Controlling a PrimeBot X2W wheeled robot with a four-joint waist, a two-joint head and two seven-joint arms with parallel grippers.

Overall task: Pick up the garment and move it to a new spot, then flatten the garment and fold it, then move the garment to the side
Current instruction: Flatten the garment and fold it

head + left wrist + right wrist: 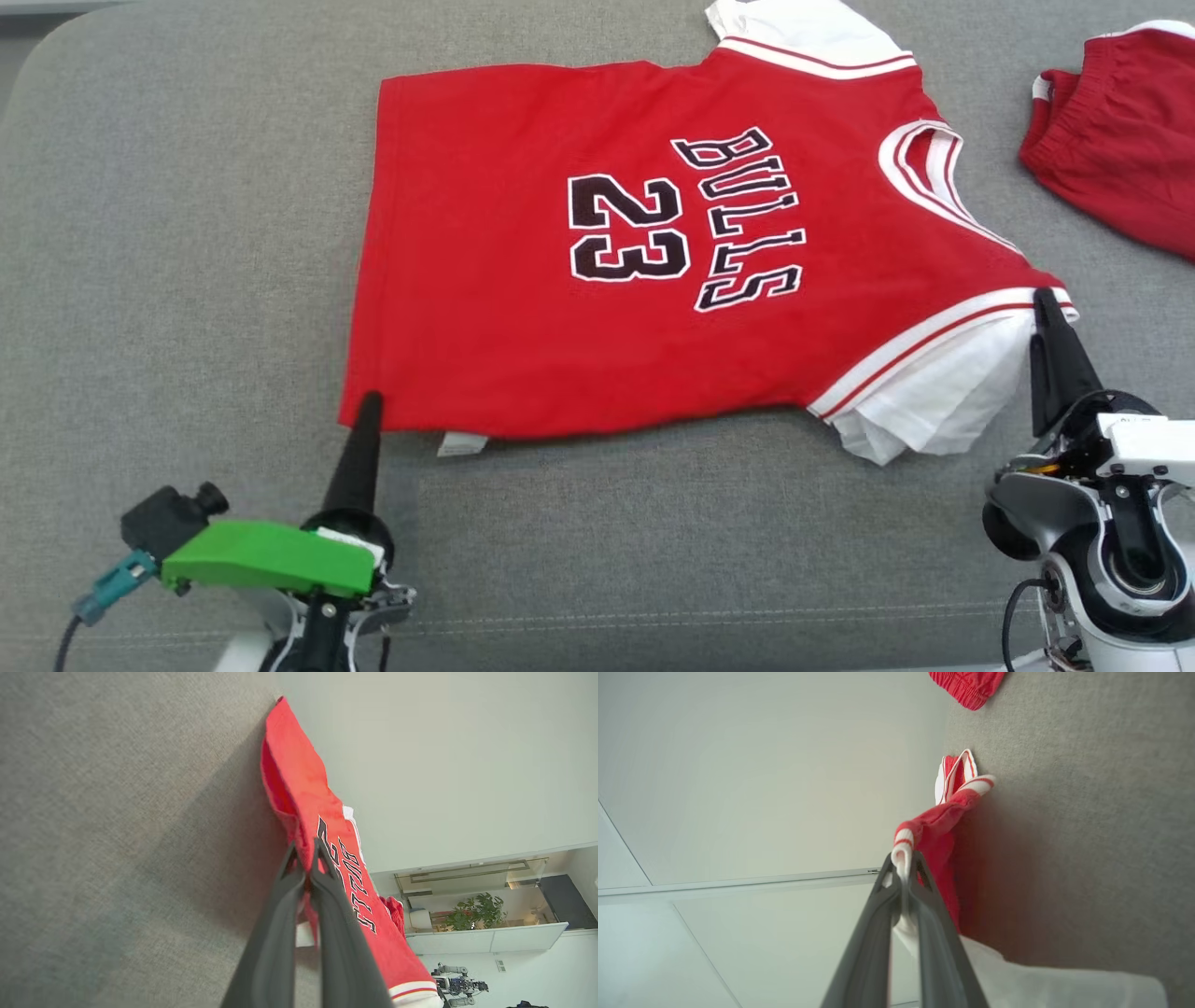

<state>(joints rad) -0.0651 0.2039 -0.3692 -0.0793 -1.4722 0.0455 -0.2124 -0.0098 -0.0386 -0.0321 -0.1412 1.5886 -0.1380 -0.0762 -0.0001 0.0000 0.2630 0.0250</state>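
Pinching the red Bulls jersey (523, 308) lying on the grey cushion (187, 280), hem corner clamped in my left gripper (369, 403) and sleeve trim in my right gripper (1046, 301), I should pull both evenly, keeping the cloth taut and flat.

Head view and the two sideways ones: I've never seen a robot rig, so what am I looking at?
A two-armed robot is handling clothes. The head view looks down from a camera on its head; the other two come from wrist cameras looking along each arm's jaws. A red Bulls jersey lies spread on a grey cushion, another red garment apart at the right. The left jaws are shut on the jersey's bottom corner, the right jaws on its striped shoulder edge.
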